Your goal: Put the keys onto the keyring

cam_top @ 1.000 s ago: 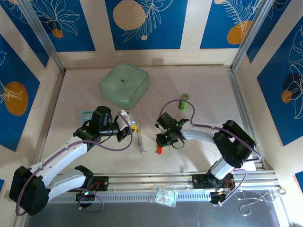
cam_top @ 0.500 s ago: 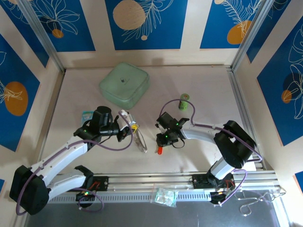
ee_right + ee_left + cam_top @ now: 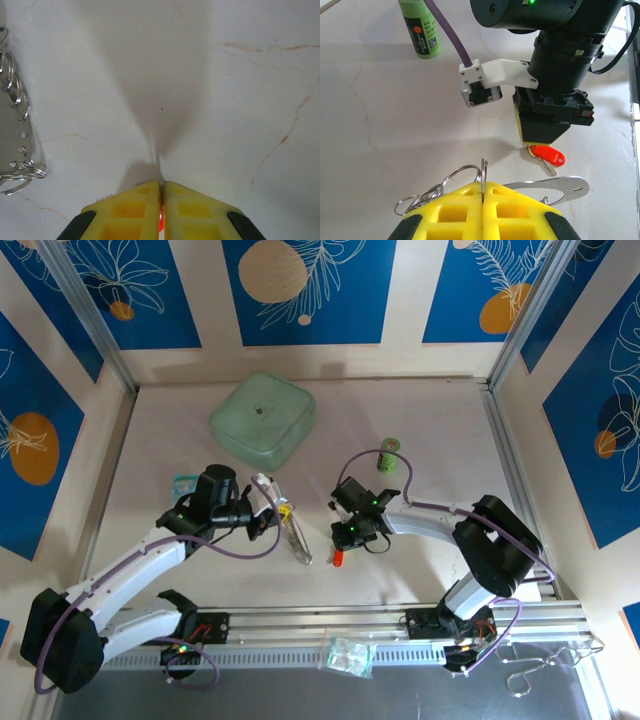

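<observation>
The red key (image 3: 547, 154) lies flat on the pale tabletop (image 3: 420, 410), toward the arms' bases from the pale green square lid (image 3: 262, 418) and off to its right. The key's red head juts out from under the tips of the right hand (image 3: 540, 143). In the right wrist view that hand's yellow fingers (image 3: 192, 207) are pressed together with a thin red sliver between them, so it is closed on the red key. The keyring (image 3: 483, 170) is a bunch of thin silver split rings joined to a flat metal strip (image 3: 555, 185) with small holes. It hangs on the bases' side of the lid, closer to the lid than the red key is and only a little to the lid's right. The left hand (image 3: 483, 186) is clamped on one split ring, which stands upright between its yellow fingers (image 3: 452, 210). The other rings spill to one side and the strip reaches out toward the red key without touching it. A small green cylinder (image 3: 388, 455) stands upright well to the right of the lid, farther from the bases than both hands. The strip hangs above the tabletop.
</observation>
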You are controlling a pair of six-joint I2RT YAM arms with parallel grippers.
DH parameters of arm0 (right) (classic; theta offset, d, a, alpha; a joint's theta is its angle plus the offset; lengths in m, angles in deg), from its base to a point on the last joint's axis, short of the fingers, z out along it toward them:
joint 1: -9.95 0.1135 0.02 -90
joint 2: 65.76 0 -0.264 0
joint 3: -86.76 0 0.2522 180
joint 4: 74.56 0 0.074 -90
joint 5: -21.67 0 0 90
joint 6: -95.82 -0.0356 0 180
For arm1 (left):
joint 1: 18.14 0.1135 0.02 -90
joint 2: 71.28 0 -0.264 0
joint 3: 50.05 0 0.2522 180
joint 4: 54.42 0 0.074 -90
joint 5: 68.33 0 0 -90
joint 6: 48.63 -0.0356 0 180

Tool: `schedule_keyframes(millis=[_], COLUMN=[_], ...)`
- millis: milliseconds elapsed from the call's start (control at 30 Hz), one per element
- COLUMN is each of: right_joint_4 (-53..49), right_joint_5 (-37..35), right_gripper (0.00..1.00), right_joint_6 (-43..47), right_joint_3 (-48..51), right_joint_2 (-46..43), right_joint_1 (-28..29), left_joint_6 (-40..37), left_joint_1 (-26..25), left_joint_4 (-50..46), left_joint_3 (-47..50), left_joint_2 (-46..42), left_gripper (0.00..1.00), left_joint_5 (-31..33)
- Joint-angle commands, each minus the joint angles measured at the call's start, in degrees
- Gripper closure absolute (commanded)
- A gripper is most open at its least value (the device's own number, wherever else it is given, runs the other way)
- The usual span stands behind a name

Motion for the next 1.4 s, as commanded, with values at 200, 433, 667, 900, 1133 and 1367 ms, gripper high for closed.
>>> schedule_keyframes(millis=[200,433,667,900,1133,1367], right_joint_4=[-1.8,3.0,9.3,15.7,18.6,22.9], right_joint_5=[-0.2,-0.9,3.0,10.6,10.6,7.6], right_gripper=[1.0,1.0,1.0,1.0,1.0,1.0], right_joint_6=[1.1,6.0,16.0,22.4,24.5,23.1], right_joint_3=[-1.4,2.1,3.3,3.0,0.1,-0.1], right_joint_2=[-2.9,-13.6,-23.4,-26.2,-22.1,-19.8], right_joint_1=[0.2,1.5,2.0,3.7,6.1,7.8], left_joint_6=[-1.3,1.8,8.6,10.2,12.6,13.0], left_joint_1=[-0.5,-0.5,-0.7,-1.4,-1.5,-1.4], left_joint_4=[-0.4,-0.2,2.0,4.2,5.8,5.2], left_joint_3=[-0.5,1.0,2.7,4.8,4.6,4.3], left_joint_2=[0.0,-3.1,-5.4,-5.7,-4.1,-3.4], left_gripper=[1.0,1.0,1.0,1.0,1.0,1.0], left_joint_5=[-0.7,-2.4,-4.8,-4.6,-5.4,-5.7])
